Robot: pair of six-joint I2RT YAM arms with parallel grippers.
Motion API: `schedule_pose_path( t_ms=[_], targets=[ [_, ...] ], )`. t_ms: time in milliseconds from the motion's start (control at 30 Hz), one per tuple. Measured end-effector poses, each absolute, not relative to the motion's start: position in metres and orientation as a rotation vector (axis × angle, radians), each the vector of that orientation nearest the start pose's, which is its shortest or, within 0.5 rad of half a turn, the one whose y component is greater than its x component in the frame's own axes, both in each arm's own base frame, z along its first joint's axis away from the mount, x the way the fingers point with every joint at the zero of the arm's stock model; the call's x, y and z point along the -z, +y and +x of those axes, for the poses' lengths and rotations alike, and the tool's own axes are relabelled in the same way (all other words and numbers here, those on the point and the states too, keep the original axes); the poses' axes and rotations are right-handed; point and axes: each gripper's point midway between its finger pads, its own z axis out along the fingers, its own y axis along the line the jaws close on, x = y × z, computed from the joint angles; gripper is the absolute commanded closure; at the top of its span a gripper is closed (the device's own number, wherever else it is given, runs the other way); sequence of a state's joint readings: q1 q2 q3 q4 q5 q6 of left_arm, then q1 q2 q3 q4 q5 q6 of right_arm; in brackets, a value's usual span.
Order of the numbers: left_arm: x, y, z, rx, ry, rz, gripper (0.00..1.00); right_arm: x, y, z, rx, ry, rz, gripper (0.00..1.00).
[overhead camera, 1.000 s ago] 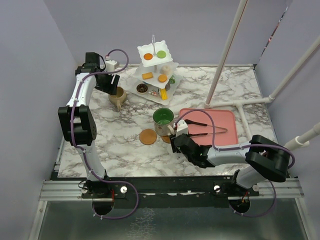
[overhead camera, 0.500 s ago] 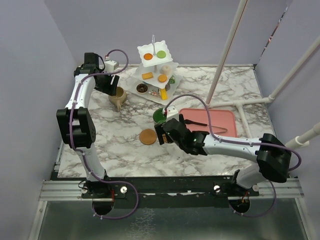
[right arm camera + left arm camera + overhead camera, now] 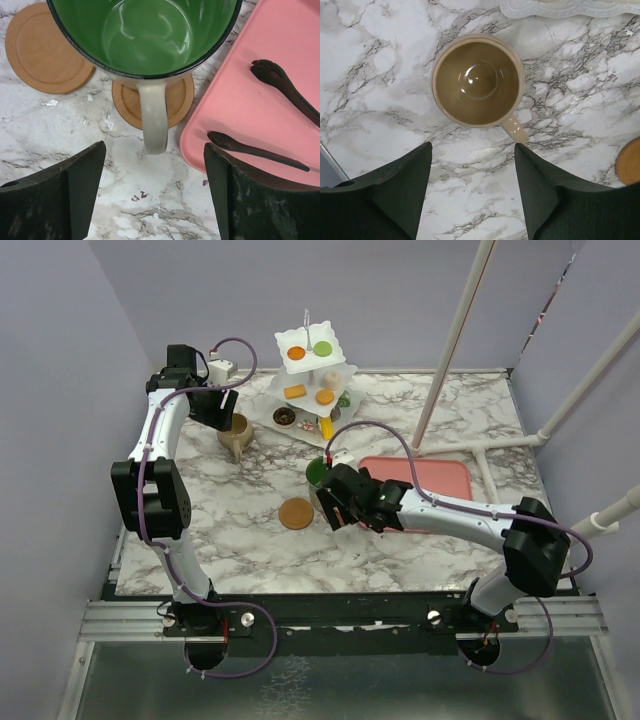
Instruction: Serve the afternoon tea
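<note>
Right pincer (image 3: 154,147): jaws apart, gripping nothing, low over the surface (image 3: 240,530) just short of the green-inside mug (image 3: 145,35). That mug stands on a coaster (image 3: 180,97), its handle (image 3: 154,125) pointing straight between the jaws.

Left pincer (image 3: 472,146): jaws apart, empty, above the beige mug (image 3: 477,80), which sits on bare marble near the tiered stand (image 3: 312,380).

Hazards noted:
- Any sideways or forward drift of the right pincer would likely catch the handle and turn or drag the mug off its coaster.
- The second coaster (image 3: 45,50) lies bare, just beside the occupied one. A beige mug set down carelessly there could knock the green one.
- The right arm lies close to that landing spot, so the arms may foul each other.
- The pink tray (image 3: 240,100) and black tongs (image 3: 285,90) lie close at the right.
</note>
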State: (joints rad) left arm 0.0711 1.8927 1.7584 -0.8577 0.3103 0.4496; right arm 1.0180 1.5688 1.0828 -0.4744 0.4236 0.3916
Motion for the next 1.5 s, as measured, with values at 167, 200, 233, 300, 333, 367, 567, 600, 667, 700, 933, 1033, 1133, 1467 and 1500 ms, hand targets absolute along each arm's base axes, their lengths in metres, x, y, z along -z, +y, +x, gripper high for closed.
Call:
schedule_pose_path(
  t_ms=[167, 200, 233, 300, 333, 367, 567, 600, 667, 700, 933, 1033, 1133, 1467, 1500],
  targets=[
    [-0.165, -0.004, 0.459, 0.182, 2.429, 0.589, 0.32, -0.101, 0.286, 0.257, -0.141, 2.372, -0.612, 0.32],
    [-0.167, -0.004, 0.459, 0.181, 2.426, 0.59, 0.32, -0.1, 0.288, 0.261, -0.152, 2.378, -0.623, 0.35],
    [-0.168, -0.004, 0.459, 0.18, 2.424, 0.59, 0.32, -0.098, 0.29, 0.265, -0.158, 2.385, -0.631, 0.36],
    [-0.17, -0.003, 0.458, 0.176, 2.417, 0.594, 0.32, -0.092, 0.292, 0.27, -0.172, 2.406, -0.651, 0.39],
    [-0.171, -0.003, 0.458, 0.174, 2.415, 0.597, 0.32, -0.088, 0.292, 0.27, -0.18, 2.418, -0.663, 0.41],
    [-0.172, -0.003, 0.458, 0.173, 2.412, 0.599, 0.32, -0.084, 0.293, 0.27, -0.189, 2.43, -0.677, 0.44],
    [-0.174, -0.003, 0.458, 0.164, 2.404, 0.614, 0.32, -0.074, 0.299, 0.262, -0.241, 2.456, -0.757, 0.81],
    [-0.174, -0.003, 0.457, 0.164, 2.404, 0.616, 0.32, -0.074, 0.301, 0.262, -0.249, 2.453, -0.764, 0.91],
    [-0.173, -0.003, 0.457, 0.165, 2.406, 0.616, 0.32, -0.074, 0.302, 0.263, -0.26, 2.447, -0.754, 0.99],
    [-0.172, -0.003, 0.457, 0.166, 2.408, 0.616, 0.32, -0.073, 0.304, 0.264, -0.274, 2.439, -0.756, 0.99],
    [-0.167, -0.003, 0.454, 0.173, 2.423, 0.616, 0.32, -0.073, 0.295, 0.262, -0.31, 2.339, -0.722, 0.99],
    [-0.167, -0.003, 0.453, 0.173, 2.423, 0.616, 0.32, -0.077, 0.286, 0.261, -0.309, 2.294, -0.7, 0.99],
    [-0.167, -0.003, 0.453, 0.173, 2.422, 0.616, 0.32, -0.085, 0.281, 0.261, -0.306, 2.254, -0.683, 0.99],
    [-0.172, -0.003, 0.453, 0.167, 2.411, 0.616, 0.32, -0.118, 0.275, 0.251, -0.362, 2.142, -0.62, 0.99],
    [-0.173, -0.003, 0.453, 0.167, 2.409, 0.616, 0.32, -0.115, 0.273, 0.247, -0.363, 2.147, -0.62, 0.99]
  ],
)
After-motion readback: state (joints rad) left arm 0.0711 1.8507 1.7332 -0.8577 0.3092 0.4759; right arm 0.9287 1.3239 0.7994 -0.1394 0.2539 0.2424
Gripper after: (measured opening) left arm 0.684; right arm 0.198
